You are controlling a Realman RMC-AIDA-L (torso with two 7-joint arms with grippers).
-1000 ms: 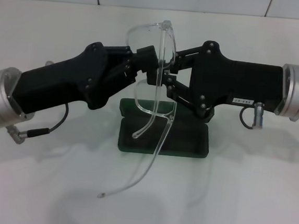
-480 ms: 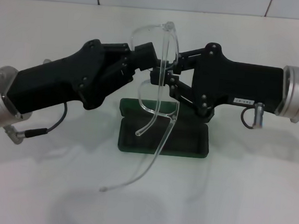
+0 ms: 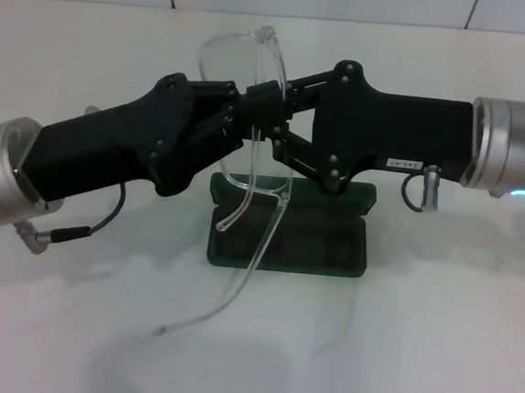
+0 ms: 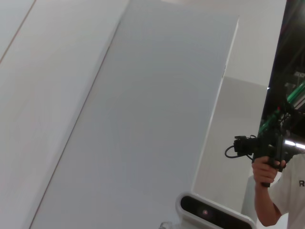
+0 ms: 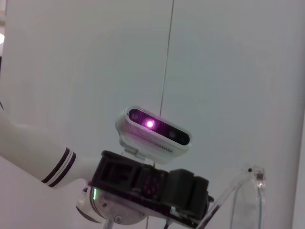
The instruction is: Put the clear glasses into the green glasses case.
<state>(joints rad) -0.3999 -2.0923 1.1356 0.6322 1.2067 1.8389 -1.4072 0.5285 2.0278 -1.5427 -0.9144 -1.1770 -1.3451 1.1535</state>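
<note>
Under my arms lies the white table [image 3: 432, 358], and toward its middle the green glasses case [image 3: 288, 240] sits open, its dark lining bare, so nothing has gone in yet. My left gripper [image 3: 249, 113] reaches in from the left edge and my right gripper [image 3: 270, 135] from the right edge, and they meet in the air above the case's far side. Between them hang the clear glasses [image 3: 248, 154], lifted well off the table, lens upright and the two long arms dangling toward the near edge, one tip trailing low past the case's near rim. Only my right fingers look clamped on the frame. I judge the pick-up done; what is left is folding the arms, lowering the glasses into the tray, and letting go.
</note>
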